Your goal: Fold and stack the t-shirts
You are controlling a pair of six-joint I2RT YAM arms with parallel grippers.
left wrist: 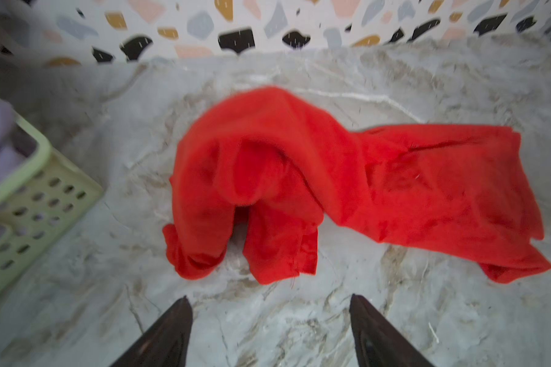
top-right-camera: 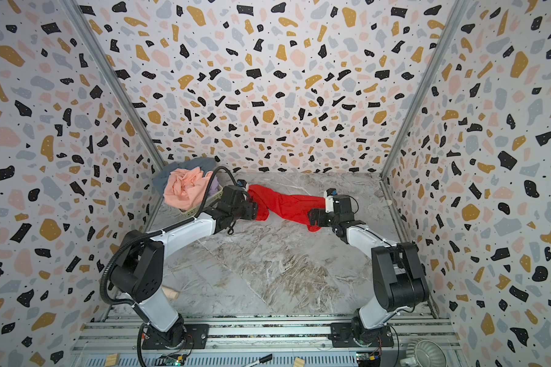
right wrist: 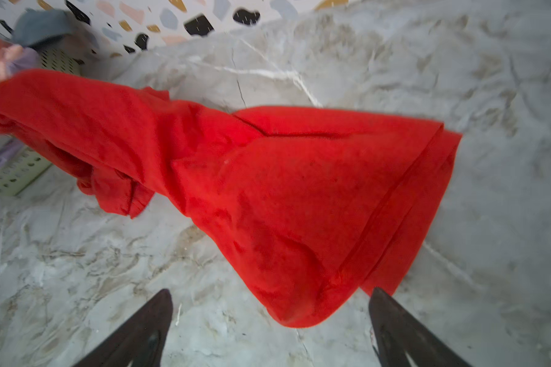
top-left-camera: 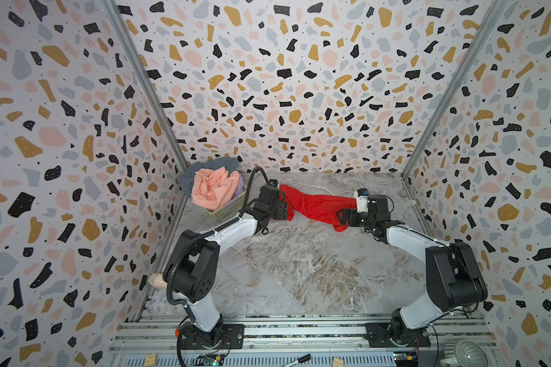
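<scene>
We see the left tool (left wrist: 271, 305) and the right tool (right wrist: 270, 290) both spread and empty, with the red shirt (top-left-camera: 318, 206) lying rumpled on the bench (top-left-camera: 299, 270) between them, just in front of each, and the other shirts (top-left-camera: 215, 187) heaped in the basket (top-left-camera: 228, 209) beside the left tool.

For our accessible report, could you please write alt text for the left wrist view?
A crumpled red t-shirt lies on the marble table, beyond the open left gripper, which holds nothing. A pale green lattice basket stands nearby.
</scene>
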